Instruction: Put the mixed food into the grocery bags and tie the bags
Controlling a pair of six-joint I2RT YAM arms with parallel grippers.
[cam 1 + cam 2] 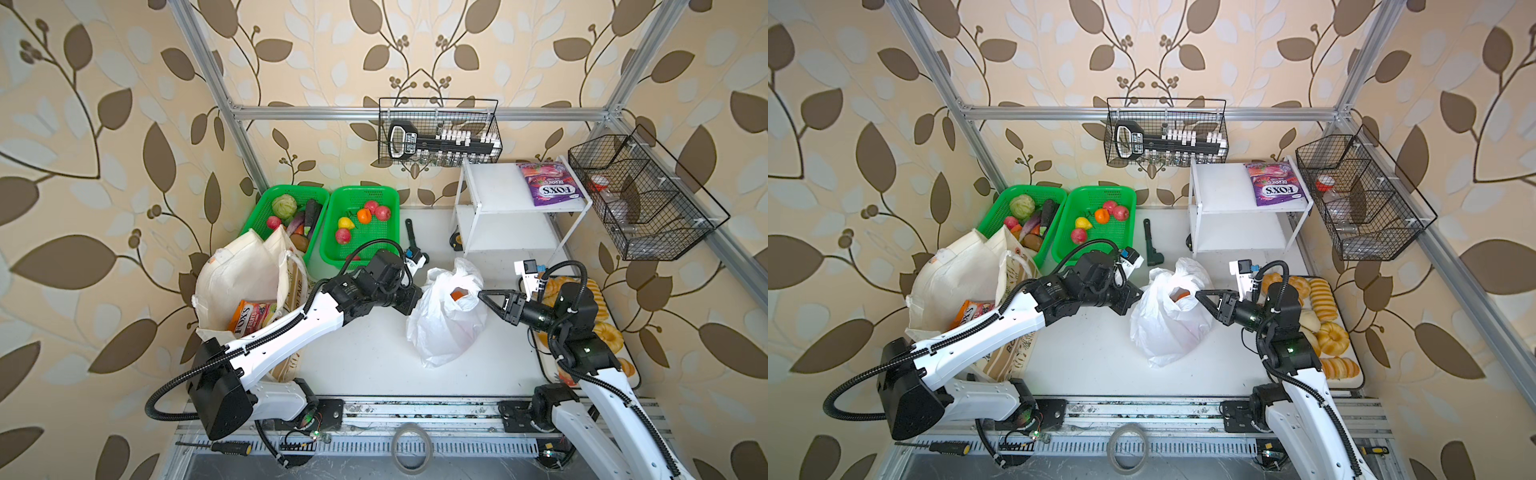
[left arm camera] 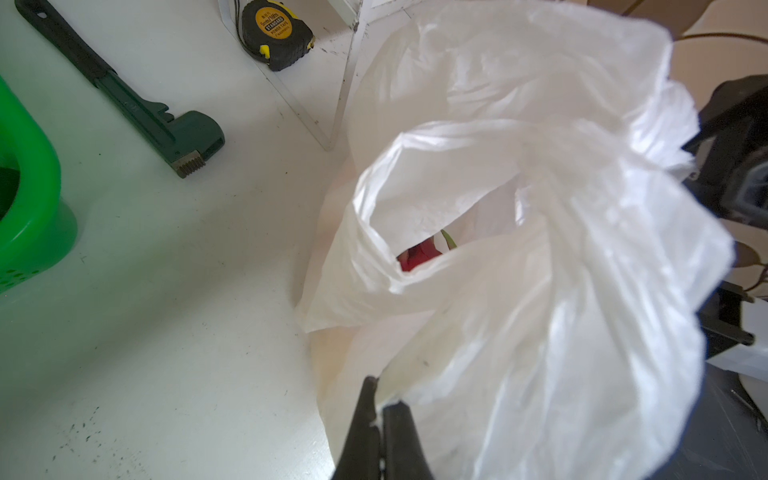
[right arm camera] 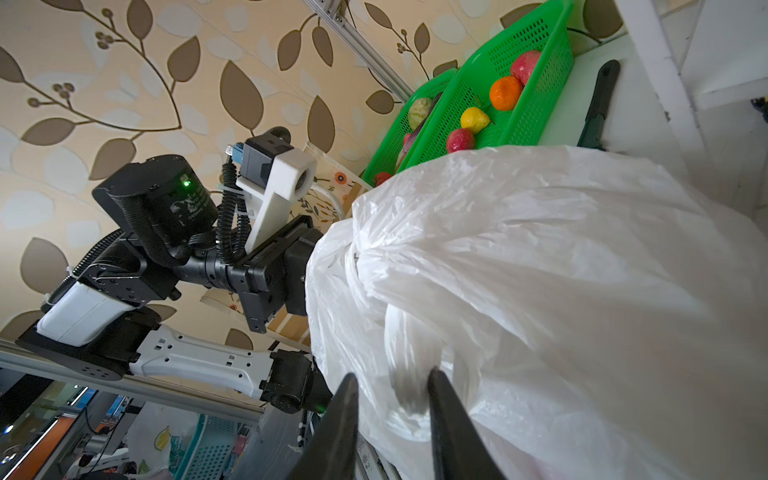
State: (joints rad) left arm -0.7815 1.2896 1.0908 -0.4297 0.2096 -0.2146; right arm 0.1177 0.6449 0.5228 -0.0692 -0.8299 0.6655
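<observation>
I had the left jaws pinched shut on the rim of the white plastic bag (image 1: 446, 332), which stood between both sets of jaws, presumably to prop its mouth, while the right jaws stood part open astride its twisted handle (image 3: 411, 353).

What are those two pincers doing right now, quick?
Left pincer: closed, pinching the white plastic bag.
Right pincer: open, with bag plastic loose between its jaws.

White shells (image 3: 195, 361), black joints (image 3: 158, 208) and ribbed black cables (image 3: 226, 232) run to the tapered black left pincer (image 2: 380, 409) and right pincer (image 3: 392, 374).
</observation>
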